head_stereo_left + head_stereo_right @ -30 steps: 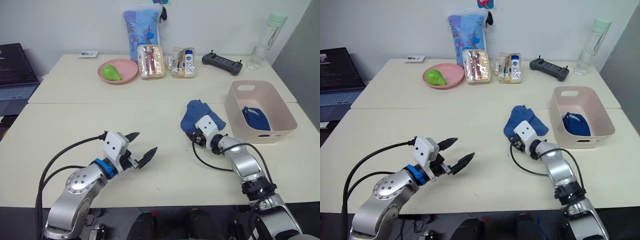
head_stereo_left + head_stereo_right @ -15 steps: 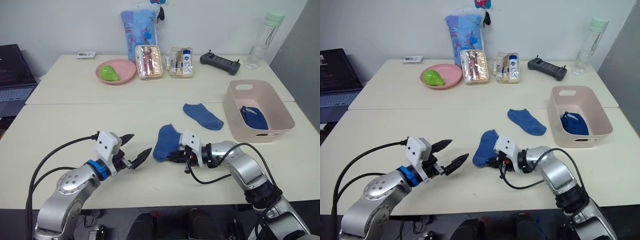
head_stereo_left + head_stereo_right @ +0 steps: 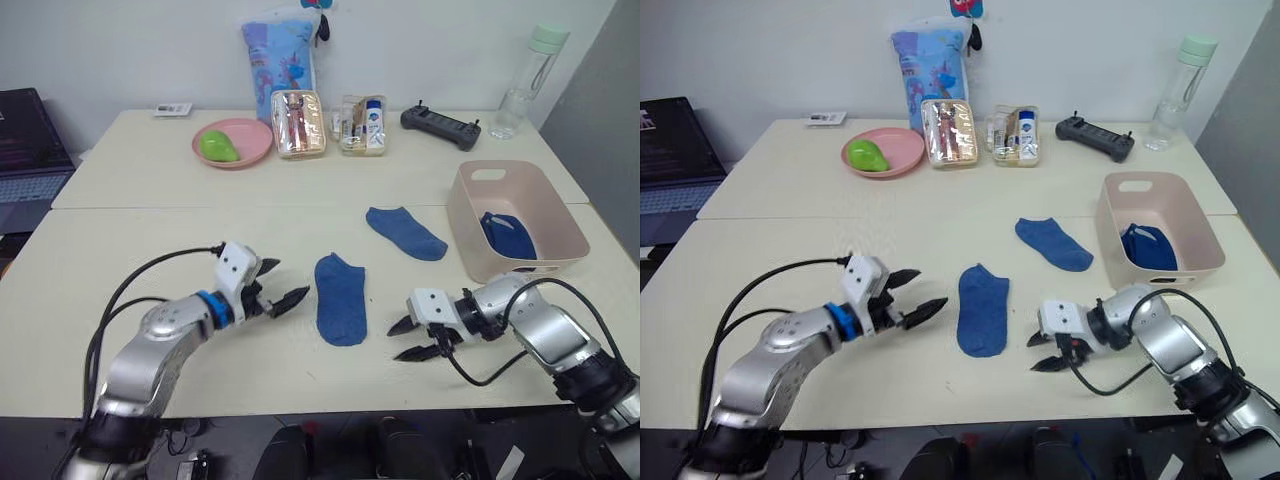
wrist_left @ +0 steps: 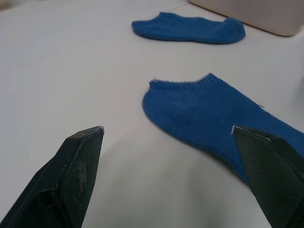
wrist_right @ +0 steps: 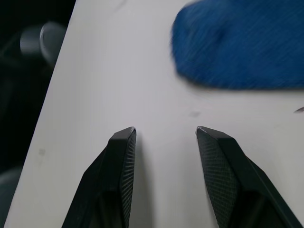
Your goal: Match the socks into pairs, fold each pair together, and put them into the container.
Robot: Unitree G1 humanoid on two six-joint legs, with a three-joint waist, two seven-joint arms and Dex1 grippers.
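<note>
A medium blue sock [image 3: 340, 297] lies flat near the table's front middle. A second blue sock [image 3: 405, 232] lies behind it to the right. The pale pink container [image 3: 468, 212] stands at the right with dark blue socks [image 3: 508, 235] inside. My left gripper [image 3: 291, 279] is open just left of the near sock [image 4: 213, 114], its fingers apart from it. My right gripper [image 3: 394, 341] is open and empty on the table to the right of that sock [image 5: 237, 47], close to the front edge.
Along the back stand a pink plate [image 3: 250, 150] with a green item, a tall printed bag [image 3: 280, 55], two clear pouches [image 3: 300, 123], a black controller [image 3: 442, 122] and a bottle [image 3: 525, 68]. A laptop [image 3: 30, 140] sits far left.
The right gripper has let go of the near sock, which now lies flat, and has drawn back to the right. The left gripper has moved closer to that sock.
</note>
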